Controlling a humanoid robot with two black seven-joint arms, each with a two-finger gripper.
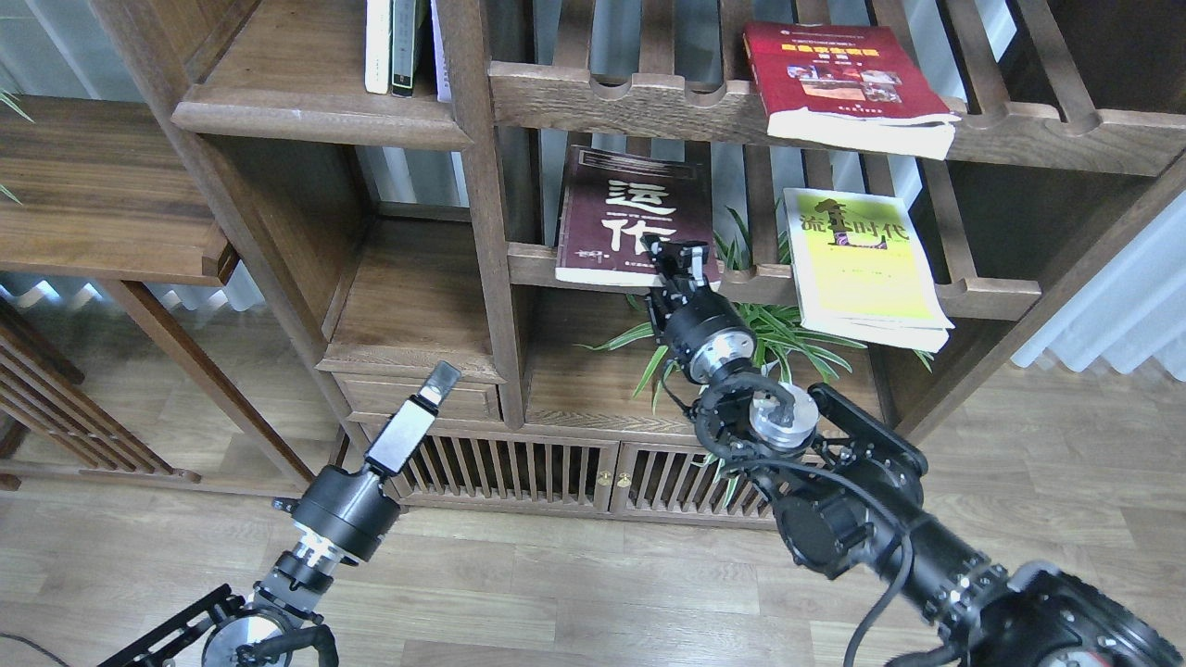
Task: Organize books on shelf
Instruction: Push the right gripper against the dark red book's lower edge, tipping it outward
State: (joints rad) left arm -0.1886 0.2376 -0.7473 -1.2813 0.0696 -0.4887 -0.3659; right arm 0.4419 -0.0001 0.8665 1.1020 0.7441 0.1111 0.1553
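Right hand (675,257): at the lower right corner of the maroon book (630,218), its fingers closed on that corner, one dark finger lying over the cover.
Left hand (435,382): low in front of the cabinet, well below and left of the maroon book; seen end-on, so whether its fingers are apart cannot be told; nothing visibly in it.
Maroon book: cover up with big white characters, lying tilted on the lower slatted rack (760,278), its near edge past the rack's front rail and its lower left corner nearest the dark post (486,204).
Yellow-green book (862,264): right of the maroon book on the same rack, apart from it, cover up, its near edge hanging over the front rail.
Red book (843,79): above and right of the maroon book, flat on the upper slatted rack (639,97), its thick page edge overhanging the front.
Shelf (315,83): solid brown board up and left of the maroon book, beyond the post, with a few upright books (394,42) at its right end.
Plant (741,333): green leaves just below the maroon book, behind the right arm.
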